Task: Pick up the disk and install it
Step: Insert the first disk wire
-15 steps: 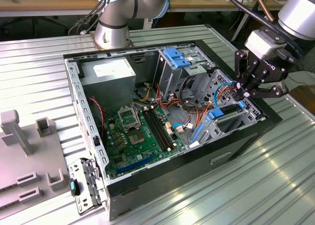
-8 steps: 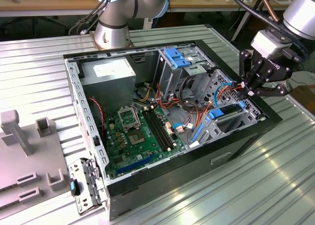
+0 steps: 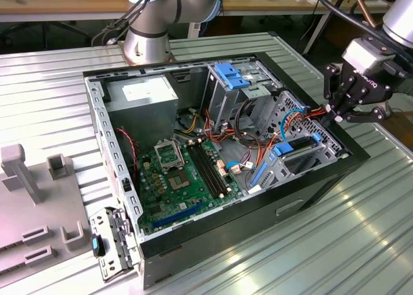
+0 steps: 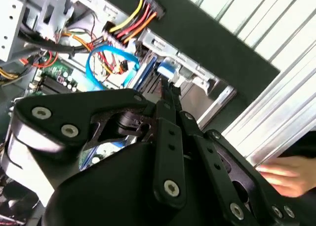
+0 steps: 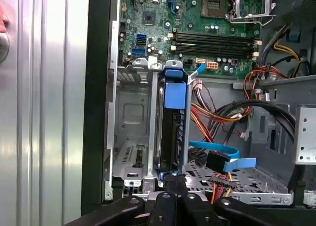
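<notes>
Exterior view: ribbed metal table (image 3: 335, 243) bears the open case (image 3: 193, 240); tool (image 3: 333, 116) closed, just by the disk (image 3: 299, 148).

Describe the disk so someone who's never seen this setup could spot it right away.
Find the open black computer case lying on the ribbed metal table, then the perforated metal drive cage in its corner nearest the gripper. The disk sits edge-up in a slot there: a dark slab with a bright blue carrier tab, unlike the bare metal bay beside it.
</notes>
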